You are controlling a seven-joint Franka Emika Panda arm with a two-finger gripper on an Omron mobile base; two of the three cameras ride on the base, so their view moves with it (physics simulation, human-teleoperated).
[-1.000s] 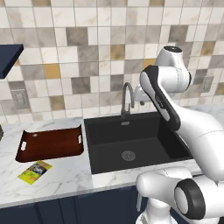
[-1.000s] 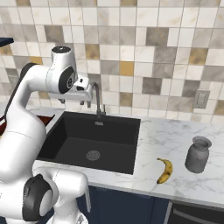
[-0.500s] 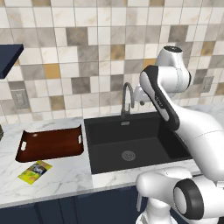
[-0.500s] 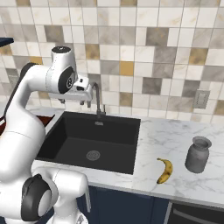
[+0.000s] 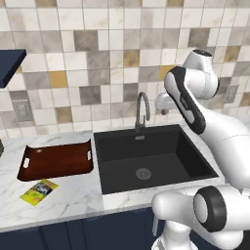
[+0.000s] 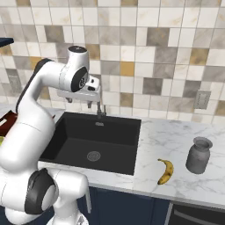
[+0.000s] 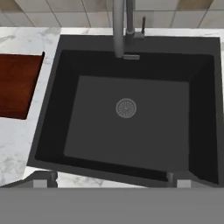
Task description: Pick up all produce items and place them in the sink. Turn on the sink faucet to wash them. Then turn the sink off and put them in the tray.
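One banana point(image 6: 165, 171) on counter, one tray point(image 5: 56, 160), one sink point(image 7: 127, 162), fingers point(image 7: 111, 179) released

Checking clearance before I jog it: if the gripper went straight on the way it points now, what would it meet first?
Probably the bare floor of the sink, near the drain. The open gripper points down into the basin, and nothing lies in that line; depth is hard to judge.

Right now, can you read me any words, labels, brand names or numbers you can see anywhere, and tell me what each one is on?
No text can be read anywhere in these pictures.
Flat yellow-green packet on the counter in front of the tray: it has a printed pattern, too small and blurred to read.
Grey jar, faucet and sink: no label or marking visible.
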